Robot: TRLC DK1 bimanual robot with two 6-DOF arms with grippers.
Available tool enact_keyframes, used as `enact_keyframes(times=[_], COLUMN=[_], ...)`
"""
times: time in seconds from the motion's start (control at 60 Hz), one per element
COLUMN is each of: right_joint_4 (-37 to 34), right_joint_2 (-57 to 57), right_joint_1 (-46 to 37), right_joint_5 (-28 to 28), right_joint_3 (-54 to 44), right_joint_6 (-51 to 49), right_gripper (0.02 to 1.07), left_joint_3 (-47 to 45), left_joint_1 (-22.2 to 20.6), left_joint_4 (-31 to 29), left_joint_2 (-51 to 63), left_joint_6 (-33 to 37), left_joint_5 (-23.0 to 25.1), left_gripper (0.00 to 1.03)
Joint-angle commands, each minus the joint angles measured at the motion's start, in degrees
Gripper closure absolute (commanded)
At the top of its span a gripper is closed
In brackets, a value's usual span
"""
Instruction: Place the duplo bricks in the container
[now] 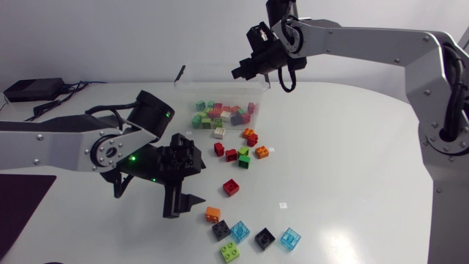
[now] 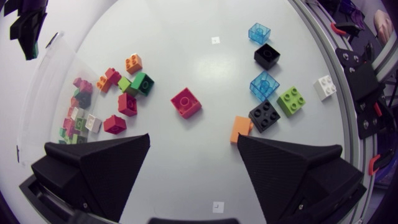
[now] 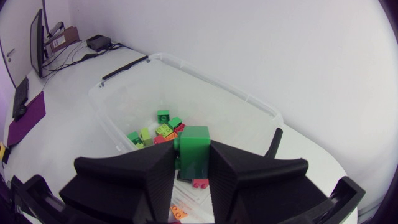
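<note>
Over at the back of the table, the right gripper [image 1: 245,71] hangs above the clear container [image 1: 220,92], its two fingers clamped on a green brick [image 3: 194,149] from both sides. From the wrist camera that brick sits over the container's inside, where a heap of bricks [image 1: 223,114] in red, pink, green and white already lies on the bottom. Closer to the front, the left gripper [image 1: 183,207] stands low over the tabletop with its fingers spread wide and nothing between them. Just ahead of it lies a red brick [image 1: 231,186] on its own, and an orange brick [image 1: 212,213] sits right beside one fingertip. Past the orange one, near the front edge, is a loose row: two black bricks [image 1: 221,229], two clear blue bricks [image 1: 240,232] and a lime brick [image 1: 230,251]. Between the red brick and the container, a small cluster [image 1: 242,150] of red, green and orange bricks lies on the table.
</note>
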Motion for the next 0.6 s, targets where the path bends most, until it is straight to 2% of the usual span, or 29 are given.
enact_keyframes(times=[0.0,0.067,0.083,0.117,0.133,0.35,0.583], right_joint_4=[-0.2,-1.1,-1.3,-1.6,-1.7,-1.6,-1.4], right_joint_2=[2.4,2.7,2.7,2.2,1.8,-5.8,-19.3], right_joint_1=[-0.1,-0.1,-0.1,-0.1,-0.1,-0.6,-1.0], right_joint_5=[0.4,0.6,0.6,0.7,0.6,0.6,-0.6], right_joint_3=[2.4,3.3,3.4,3.3,3.2,-3.9,-18.3], right_joint_6=[1.4,1.4,1.5,1.5,1.5,0.3,-1.5], right_gripper=[0.7,0.39,0.26,0.11,0.08,0.07,0.07], left_joint_3=[-2.2,-2.8,-2.9,-3.0,-3.1,-2.0,-1.1], left_joint_1=[-1.8,-3.1,-3.2,-4.0,-4.3,-6.6,-8.3], left_joint_4=[-0.6,-0.6,-0.6,-0.6,-0.6,-1.0,-0.9], left_joint_2=[1.4,2.0,2.0,2.4,2.8,6.7,10.7], left_joint_6=[1.9,2.2,2.2,2.3,2.3,2.8,3.2], left_joint_5=[-0.6,-1.2,-1.2,-1.6,-1.8,-2.4,-2.4], left_gripper=[0.06,0.06,0.06,0.06,0.06,0.06,0.1])
